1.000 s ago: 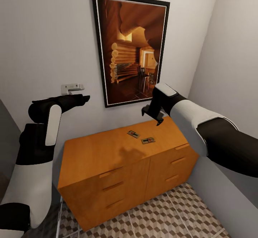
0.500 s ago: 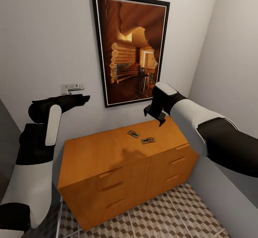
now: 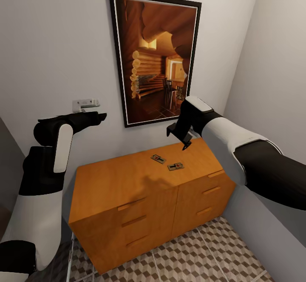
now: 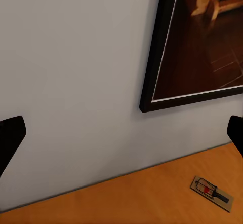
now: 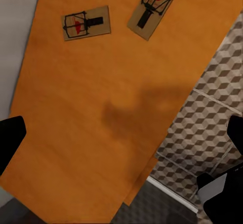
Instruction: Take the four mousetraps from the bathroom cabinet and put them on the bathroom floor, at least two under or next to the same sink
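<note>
Two hands are free now. Your right hand [image 3: 183,139] hangs released and empty above the far right part of the cabinet [image 3: 127,180], fingers pointing down, probably so you can drop straight onto a trap. The mousetraps [image 3: 158,158] lie flat on the cabinet top, just below this hand and a little to its left; the second one [image 3: 175,166] is nearer to you. Your left hand [image 3: 95,116] is raised beside the wall, well apart from them, also released. The bathroom floor [image 3: 204,256] waits below.

Right tool [image 3: 177,140] has edged slightly left.
</note>
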### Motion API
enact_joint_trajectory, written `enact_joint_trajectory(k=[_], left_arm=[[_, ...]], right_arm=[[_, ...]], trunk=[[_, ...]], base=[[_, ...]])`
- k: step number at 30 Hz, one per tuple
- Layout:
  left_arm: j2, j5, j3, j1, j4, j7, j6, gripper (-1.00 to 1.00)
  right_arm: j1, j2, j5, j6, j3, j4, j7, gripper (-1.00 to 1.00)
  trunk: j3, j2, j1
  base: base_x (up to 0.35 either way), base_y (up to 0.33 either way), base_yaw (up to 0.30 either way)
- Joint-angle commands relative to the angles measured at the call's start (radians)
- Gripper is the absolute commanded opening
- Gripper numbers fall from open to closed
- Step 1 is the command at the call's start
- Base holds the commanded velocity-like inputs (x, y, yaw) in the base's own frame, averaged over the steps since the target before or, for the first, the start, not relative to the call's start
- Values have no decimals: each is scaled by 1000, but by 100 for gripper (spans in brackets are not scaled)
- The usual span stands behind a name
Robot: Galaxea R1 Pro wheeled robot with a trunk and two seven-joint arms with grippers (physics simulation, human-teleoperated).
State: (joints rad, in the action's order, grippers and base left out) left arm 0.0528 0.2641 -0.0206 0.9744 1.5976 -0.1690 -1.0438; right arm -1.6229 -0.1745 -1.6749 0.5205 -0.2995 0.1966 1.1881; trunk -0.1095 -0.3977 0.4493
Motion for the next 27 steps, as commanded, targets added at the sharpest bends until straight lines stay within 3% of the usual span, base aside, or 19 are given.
enact_joint_trajectory(k=[1, 15, 27], left_arm=[[1, 10, -2, 1, 1, -10, -3, 100], [1, 10, -2, 1, 1, -10, -3, 100], [1, 10, -2, 1, 1, -10, -3, 100]], right_arm=[[-1, 0, -10, 6, -4, 0, 3, 100], [0, 0, -34, -76, -5, -15, 13, 100], [0, 0, -32, -99, -7, -70, 20, 100]], trunk=[[-2, -2, 1], [-2, -2, 1], [-2, -2, 1]], base=[[0, 0, 0], [19, 5, 0], [72, 30, 0]])
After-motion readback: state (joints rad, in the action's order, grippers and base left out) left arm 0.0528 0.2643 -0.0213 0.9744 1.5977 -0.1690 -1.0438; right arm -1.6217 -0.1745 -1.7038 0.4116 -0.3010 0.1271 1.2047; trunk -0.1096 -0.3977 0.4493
